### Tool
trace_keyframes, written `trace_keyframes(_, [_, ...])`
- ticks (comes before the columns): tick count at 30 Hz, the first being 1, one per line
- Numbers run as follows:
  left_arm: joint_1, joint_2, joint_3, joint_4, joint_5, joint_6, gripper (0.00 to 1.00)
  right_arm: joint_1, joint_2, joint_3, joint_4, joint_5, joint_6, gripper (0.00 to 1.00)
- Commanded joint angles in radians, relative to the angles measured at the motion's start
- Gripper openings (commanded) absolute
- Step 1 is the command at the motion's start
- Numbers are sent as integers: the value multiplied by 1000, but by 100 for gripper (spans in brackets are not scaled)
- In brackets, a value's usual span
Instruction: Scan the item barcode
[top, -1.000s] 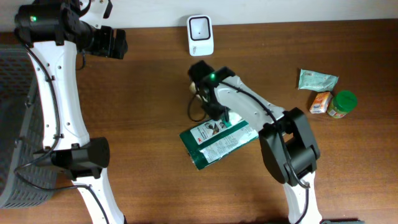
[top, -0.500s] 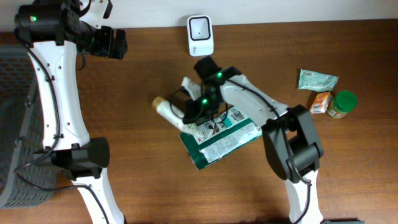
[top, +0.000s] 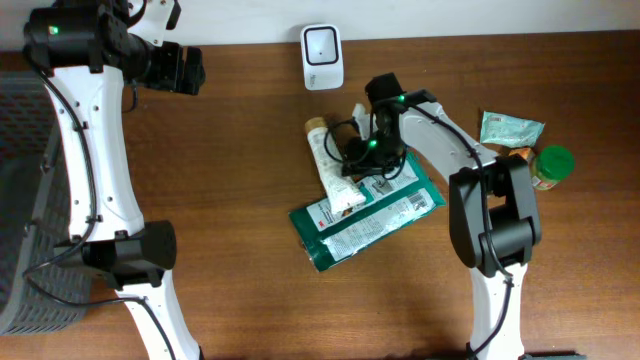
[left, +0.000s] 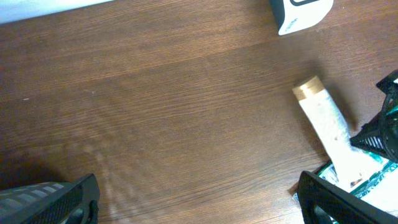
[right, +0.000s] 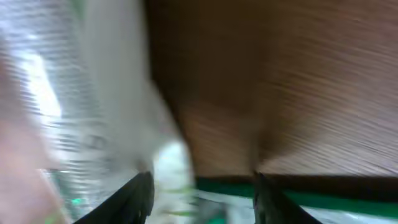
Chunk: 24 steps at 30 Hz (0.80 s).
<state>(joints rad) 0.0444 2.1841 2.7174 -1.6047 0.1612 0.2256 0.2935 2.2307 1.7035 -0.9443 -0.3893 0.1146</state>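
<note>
Tube (top: 331, 168) lies cap toward scanner (top: 322, 57), tail on green pouch (top: 380, 215); bare table (top: 230, 180) to its left; right gripper (right: 199, 193) let go, beside it; left gripper (left: 196, 202) spread wide; tube was farther left earlier.

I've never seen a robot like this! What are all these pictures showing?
They show a robot's left arm and right arm at a wooden table. One picture looks down from above; the other two come from cameras on the wrists. The right wrist one is blurry. On the table lie a white tube, partly on a green packet, a scanner, a sachet, an orange box and a green-lidded jar. The left gripper is open and empty. The right gripper, by the tube, looks open, holding nothing.
</note>
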Motion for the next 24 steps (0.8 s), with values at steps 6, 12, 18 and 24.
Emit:
trace_keyframes(6, [4, -6, 10, 1, 7, 15, 99, -2, -3, 129, -140, 18, -180, 68])
trace_keyframes(12, [4, -6, 10, 1, 8, 15, 99, -19, 3, 103, -86, -273, -242, 98])
trace_keyframes(18, [4, -6, 10, 1, 7, 15, 99, -29, 5, -50, 165, -273, -265, 91])
trace_keyframes(24, [4, -6, 10, 1, 7, 15, 99, -92, 46, -64, 253, -356, -265, 85])
